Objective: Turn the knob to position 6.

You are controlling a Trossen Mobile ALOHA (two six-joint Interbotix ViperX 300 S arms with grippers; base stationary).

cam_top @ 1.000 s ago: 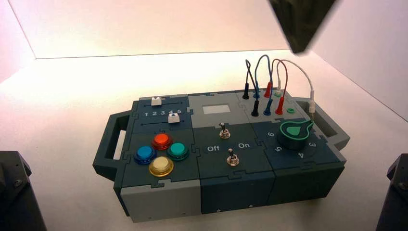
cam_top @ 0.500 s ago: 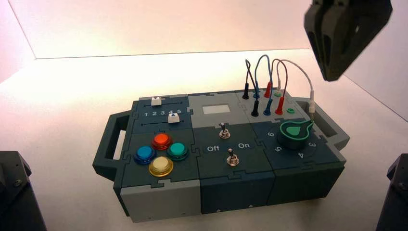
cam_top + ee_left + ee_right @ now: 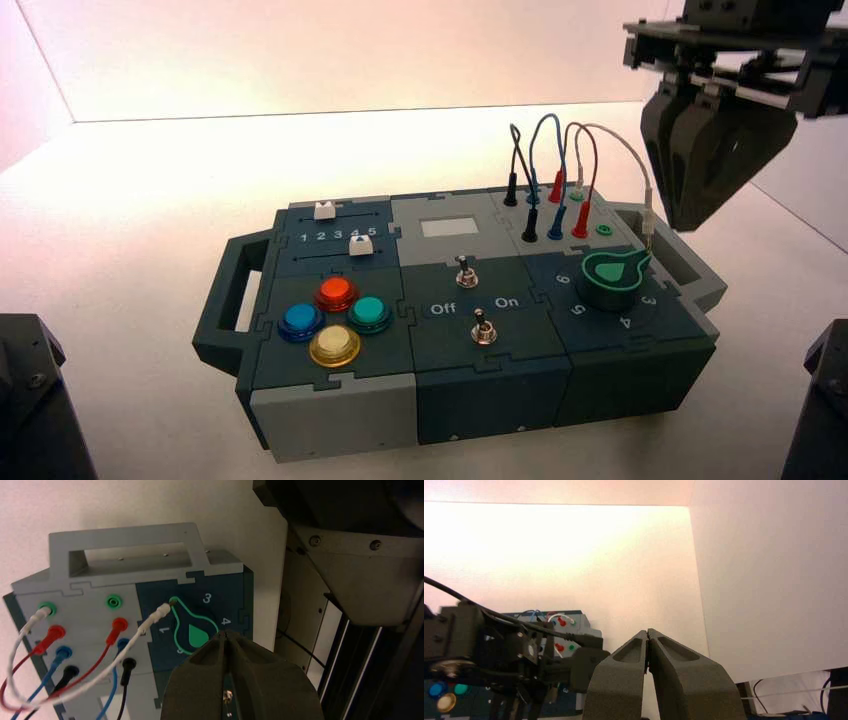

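The dark green knob (image 3: 611, 272) sits at the right end of the box (image 3: 330, 410). Its teardrop pointer aims to the far right, away from the white numeral 6 (image 3: 563, 279). My left gripper (image 3: 690, 225) hangs shut and empty in the air above the box's right handle, to the right of the knob and apart from it. In the left wrist view the knob (image 3: 192, 632) lies just beyond the shut gripper (image 3: 226, 634), its pointer between numerals 1 and 3; the 6 is hidden there. My right gripper (image 3: 647, 631) is shut and empty, parked off to the right.
Looped wires (image 3: 560, 150) plugged into sockets rise just behind the knob; a white plug (image 3: 159, 613) lies next to the pointer tip. Two toggle switches (image 3: 483, 327), coloured push buttons (image 3: 335, 318) and two sliders (image 3: 324, 210) lie further left. The right handle (image 3: 690, 262) juts out.
My left gripper has come down into the high view from the top edge and moved right. It now hangs lower, above the box's right handle. The knob has not turned.
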